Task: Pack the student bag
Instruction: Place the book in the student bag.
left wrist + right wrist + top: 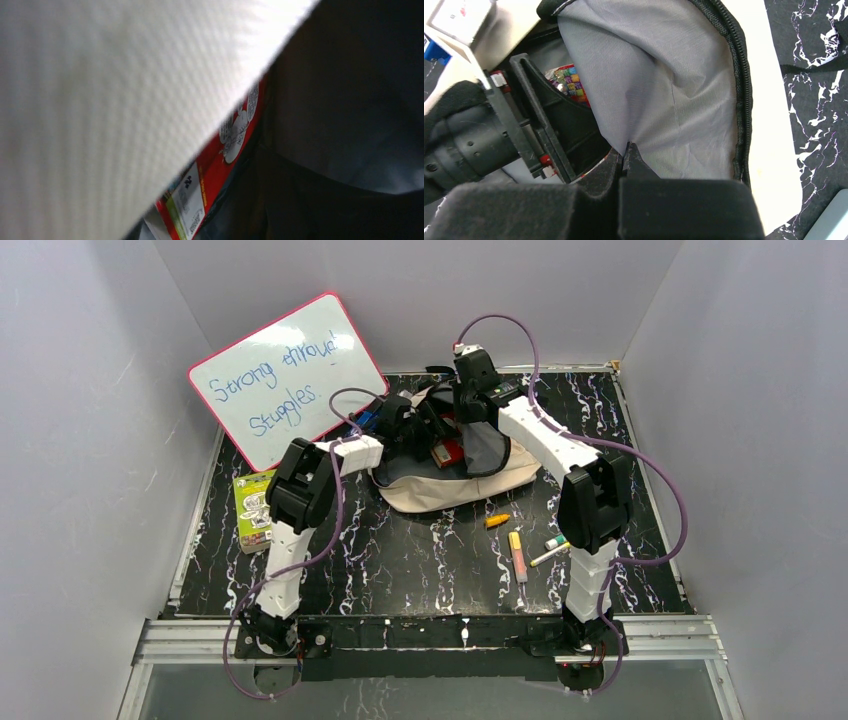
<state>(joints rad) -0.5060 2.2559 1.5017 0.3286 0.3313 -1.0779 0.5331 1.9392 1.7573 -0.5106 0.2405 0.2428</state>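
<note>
Marbled table; student bag lining in closed right tool; left tool inside, gape unclear.

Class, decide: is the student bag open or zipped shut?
Open: the right pincer pinches the grey lining of the student bag, flap raised; a red packet shows inside.

The left arm bends at its elbow and reaches toward the student bag. Its left tool is sunk into the bag's mouth, and the jaw spread is unclear. The right arm stretches over the bag's right side. Its right tool is pinched tight on the bag's grey lining, holding it up.
</note>
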